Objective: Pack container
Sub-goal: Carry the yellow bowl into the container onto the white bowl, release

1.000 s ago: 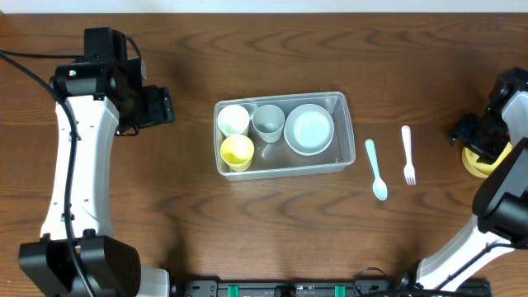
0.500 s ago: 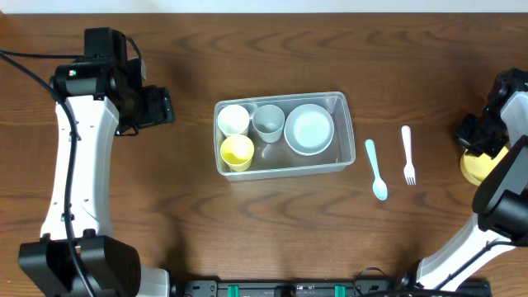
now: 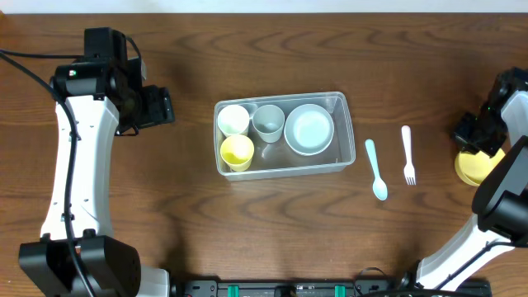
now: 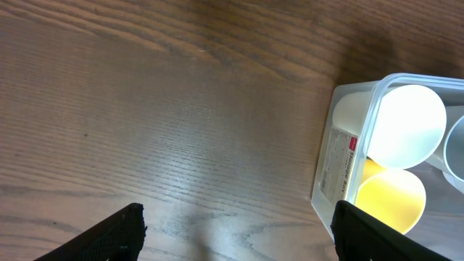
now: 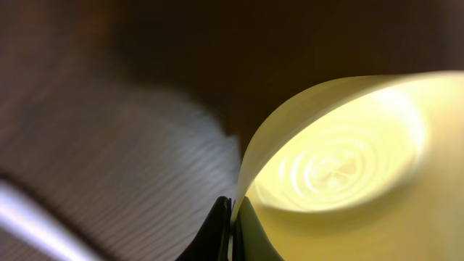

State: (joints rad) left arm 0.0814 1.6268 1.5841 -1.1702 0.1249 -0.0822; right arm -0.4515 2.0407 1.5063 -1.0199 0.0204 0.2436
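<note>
The clear container (image 3: 343, 136) stands mid-table and holds a white cup (image 3: 233, 120), a grey cup (image 3: 268, 122), a yellow cup (image 3: 237, 151) and a white bowl (image 3: 309, 129). A yellow bowl (image 3: 472, 170) sits at the far right edge. My right gripper (image 3: 473, 142) is shut on its rim. In the right wrist view the right gripper (image 5: 233, 206) pinches the thin wall of the yellow bowl (image 5: 341, 167). My left gripper (image 3: 161, 106) hangs open to the left of the container. In the left wrist view the left gripper (image 4: 237, 217) has nothing between its fingers, and the container (image 4: 337, 159) lies to its right.
A light blue spoon (image 3: 376, 170) and a white fork (image 3: 407, 155) lie on the wooden table between the container and the yellow bowl. The right arm's base stands at the lower right, the left arm's along the left side.
My right gripper has closed onto the yellow bowl's rim, and the bowl has shifted slightly. The left arm has not moved.
</note>
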